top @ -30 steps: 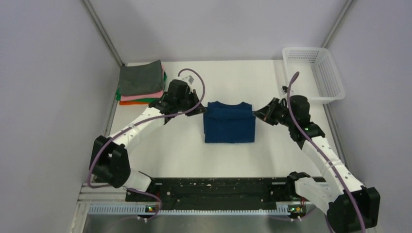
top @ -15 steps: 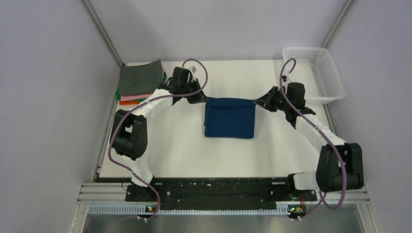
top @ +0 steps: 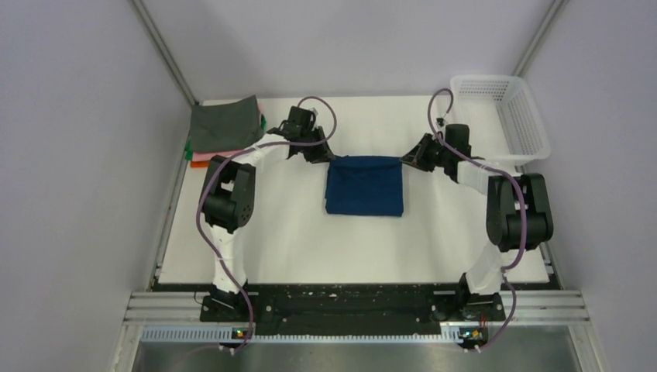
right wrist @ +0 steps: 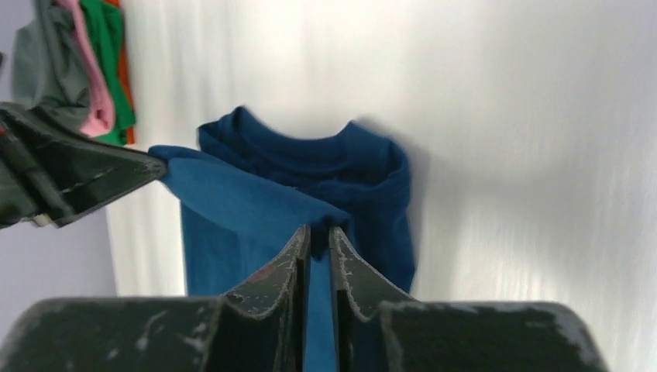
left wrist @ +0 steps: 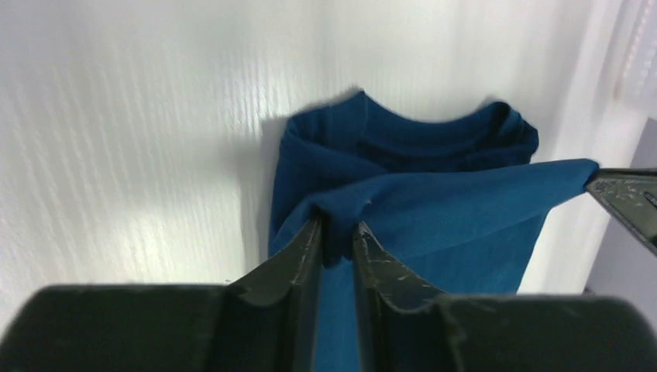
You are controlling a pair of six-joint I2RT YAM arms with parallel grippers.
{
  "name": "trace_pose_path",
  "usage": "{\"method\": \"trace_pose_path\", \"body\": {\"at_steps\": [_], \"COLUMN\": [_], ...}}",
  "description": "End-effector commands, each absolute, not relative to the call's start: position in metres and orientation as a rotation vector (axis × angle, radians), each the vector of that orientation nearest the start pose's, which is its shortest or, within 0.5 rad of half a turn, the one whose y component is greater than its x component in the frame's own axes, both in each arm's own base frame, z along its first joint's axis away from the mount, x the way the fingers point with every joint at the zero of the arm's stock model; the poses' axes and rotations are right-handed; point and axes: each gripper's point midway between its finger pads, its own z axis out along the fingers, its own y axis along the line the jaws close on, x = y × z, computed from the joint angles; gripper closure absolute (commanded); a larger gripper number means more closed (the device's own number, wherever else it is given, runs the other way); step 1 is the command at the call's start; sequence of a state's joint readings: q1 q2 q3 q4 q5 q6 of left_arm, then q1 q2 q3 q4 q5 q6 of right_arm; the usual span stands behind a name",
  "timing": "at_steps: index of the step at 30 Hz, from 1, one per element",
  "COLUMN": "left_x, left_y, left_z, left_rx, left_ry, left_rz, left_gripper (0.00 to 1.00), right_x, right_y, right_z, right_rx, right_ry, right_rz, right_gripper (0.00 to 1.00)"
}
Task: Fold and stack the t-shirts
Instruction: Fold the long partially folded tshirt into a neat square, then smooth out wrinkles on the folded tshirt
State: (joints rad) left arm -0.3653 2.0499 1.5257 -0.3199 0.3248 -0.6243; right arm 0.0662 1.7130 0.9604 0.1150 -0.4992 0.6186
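While each gripper holds one end of the same folded-over edge, the risk lies mostly in how that edge comes down. The tee (top: 364,190) lies mid-table, well apart from the stack (top: 225,124) in the far left corner and from the basket (top: 507,116) at the far right. The left gripper (left wrist: 337,226) has its jaws just starting to open on a bunched bit of navy cloth, and the right gripper (right wrist: 319,231) holds the opposite end the same way. The edge runs taut between them, raised above the collar (left wrist: 418,128).

Several things could spoil the fold:

- If one side lets go before the other, the free end would drop and the edge would land askew.
- The cloth is wadded between the left jaws (less so on the right), so it may cling to a finger as the jaws part and be dragged out of line.
- Pulling the span tighter could slide the lower layers across the table (top: 294,240), while slackening it could let the middle sag and crease.
- Setting the edge short of or past the collar would leave a lopsided packet, which is likely to spill open on the way to the stack.
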Motion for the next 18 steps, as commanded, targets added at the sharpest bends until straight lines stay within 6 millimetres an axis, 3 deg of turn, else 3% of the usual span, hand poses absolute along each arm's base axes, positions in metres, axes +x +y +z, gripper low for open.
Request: {"method": "trace_pose_path", "body": {"at_steps": [1, 2, 3, 4, 6, 9, 14, 18], "left_x": [0.483, 0.484, 0.485, 0.485, 0.479, 0.462, 0.418, 0.401], "left_y": [-0.245, -0.245, -0.246, -0.247, -0.249, -0.249, -0.259, -0.264], "left_z": [0.101, 0.103, 0.107, 0.111, 0.121, 0.119, 0.086, 0.062], "left_rx": [-0.207, -0.207, -0.206, -0.204, -0.194, -0.174, -0.121, -0.110], "left_ry": [2.436, 2.430, 2.422, 2.416, 2.407, 2.429, 2.520, 2.591], "left_rz": [-0.749, -0.752, -0.758, -0.767, -0.791, -0.805, -0.826, -0.780], "left_gripper": [0.53, 0.35, 0.10, 0.03, 0.01, 0.01, 0.01, 0.04], "right_x": [0.452, 0.454, 0.455, 0.456, 0.451, 0.434, 0.391, 0.356], "right_y": [0.122, 0.122, 0.121, 0.120, 0.121, 0.120, 0.122, 0.134], "right_z": [0.095, 0.095, 0.095, 0.095, 0.095, 0.098, 0.114, 0.138], "right_rx": [0.271, 0.269, 0.266, 0.271, 0.275, 0.271, 0.245, 0.181], "right_ry": [2.227, 2.232, 2.239, 2.249, 2.261, 2.253, 2.217, 2.129], "right_rz": [0.862, 0.858, 0.851, 0.843, 0.844, 0.845, 0.874, 0.984], "right_gripper": [0.64, 0.41, 0.10, 0.02, 0.01, 0.01, 0.01, 0.01]}}
